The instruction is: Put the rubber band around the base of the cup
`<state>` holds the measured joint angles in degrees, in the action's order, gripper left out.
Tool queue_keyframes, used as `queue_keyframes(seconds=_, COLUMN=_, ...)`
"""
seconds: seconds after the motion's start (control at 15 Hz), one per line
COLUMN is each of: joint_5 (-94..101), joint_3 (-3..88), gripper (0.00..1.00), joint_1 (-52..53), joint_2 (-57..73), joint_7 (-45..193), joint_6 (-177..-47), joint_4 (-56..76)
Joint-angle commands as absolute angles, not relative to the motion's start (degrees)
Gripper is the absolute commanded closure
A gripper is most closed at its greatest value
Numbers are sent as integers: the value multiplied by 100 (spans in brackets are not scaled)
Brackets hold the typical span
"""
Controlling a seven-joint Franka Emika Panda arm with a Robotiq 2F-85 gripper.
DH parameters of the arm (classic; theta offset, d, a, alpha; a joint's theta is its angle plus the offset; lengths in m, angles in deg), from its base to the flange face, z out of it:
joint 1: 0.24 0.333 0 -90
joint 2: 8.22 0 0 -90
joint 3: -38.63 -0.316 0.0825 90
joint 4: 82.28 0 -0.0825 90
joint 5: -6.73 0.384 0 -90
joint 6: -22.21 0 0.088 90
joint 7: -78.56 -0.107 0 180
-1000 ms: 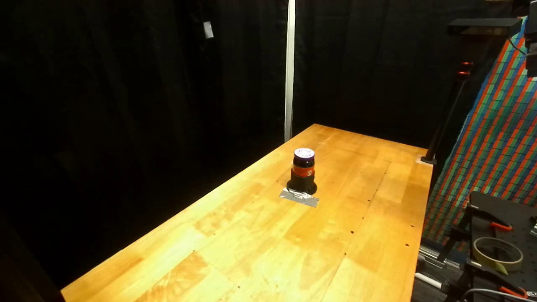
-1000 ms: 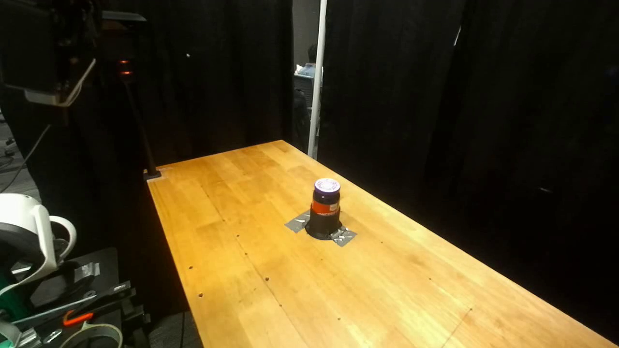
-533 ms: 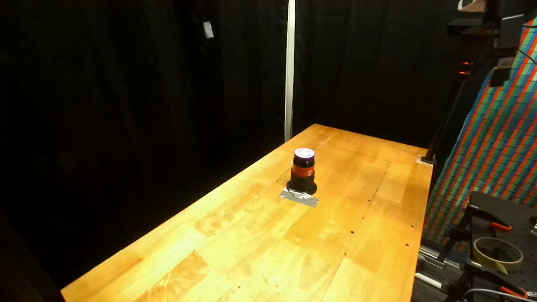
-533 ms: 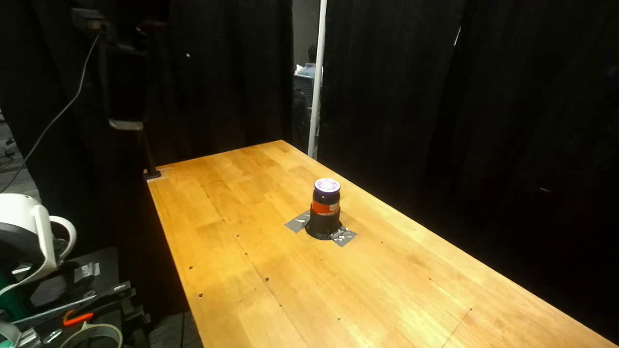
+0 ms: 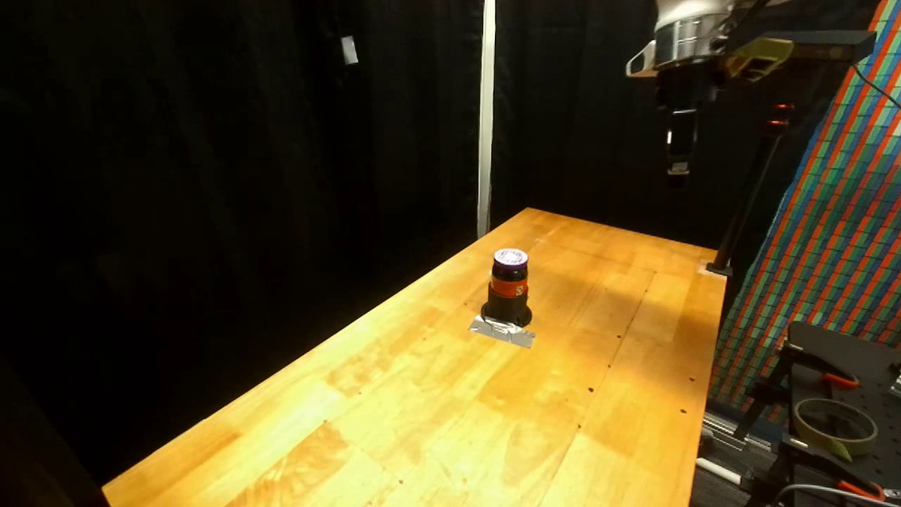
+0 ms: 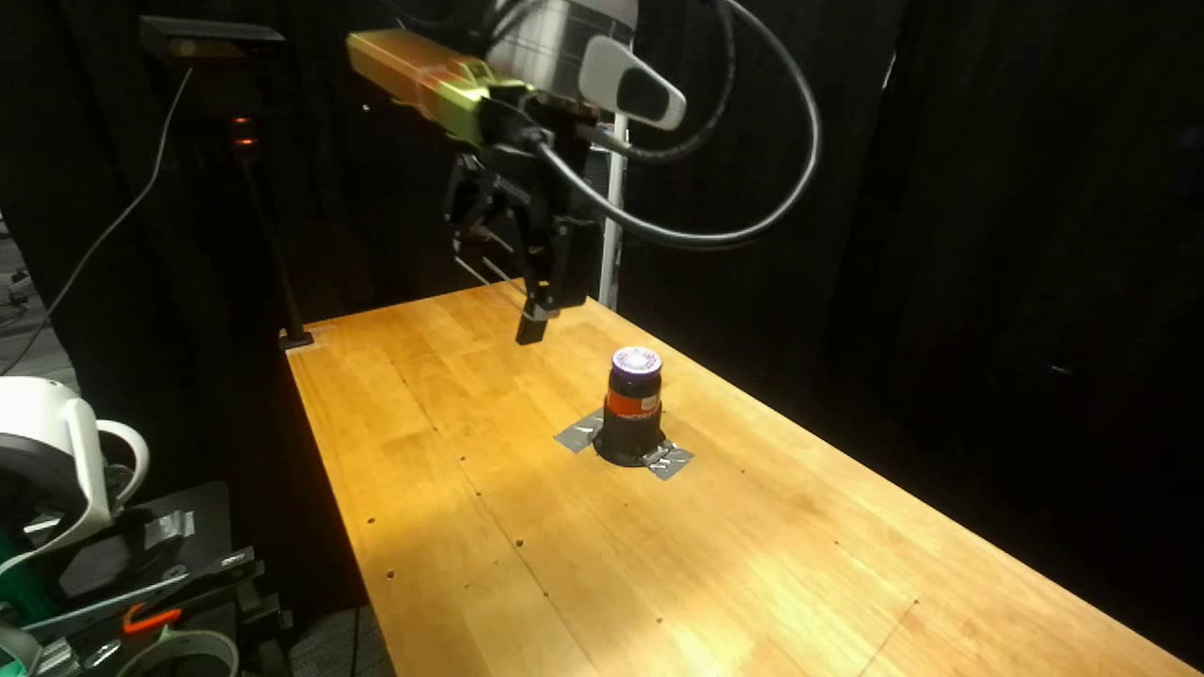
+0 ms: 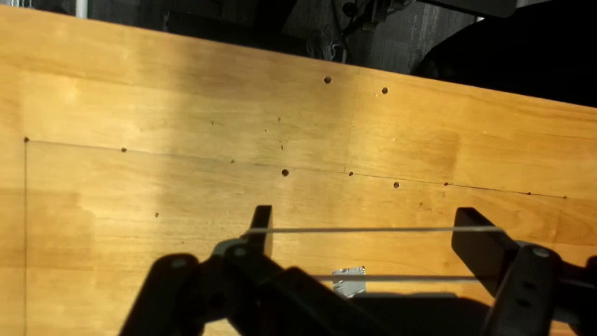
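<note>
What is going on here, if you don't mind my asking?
A robot arm is holding a rubber band stretched across its open gripper. The gripper hangs above the wooden table, apart from the jar, which stands upright in a black holder taped to the wood. The rubber band seems meant for the jar's base, but it is not there yet.

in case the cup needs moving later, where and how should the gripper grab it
From above, I'd say, jaws either side of the cup, just under its lid. It stands upright and looks round, that part exposed, while the black base seems to hide its lower end. The gripper has the rubber band stretched across its jaws, so should probably shed that first.
</note>
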<state>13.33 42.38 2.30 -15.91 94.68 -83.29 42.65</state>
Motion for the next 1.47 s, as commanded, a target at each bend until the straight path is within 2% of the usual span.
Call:
queue_keyframes(seconds=0.0, joint_5=1123, joint_3=3914, gripper=0, joint_1=306, joint_2=-169, joint_7=9411, joint_6=-8284, joint_4=2888)
queue_keyframes(seconds=0.53, joint_5=618, joint_3=3552, gripper=0, joint_1=481, joint_2=2025, joint_7=8804, joint_6=-8654, joint_4=809)
queue_keyframes(seconds=1.4, joint_5=443, joint_3=3535, gripper=0, joint_1=795, joint_2=3659, joint_7=8240, joint_6=-8623, joint_4=-1033)
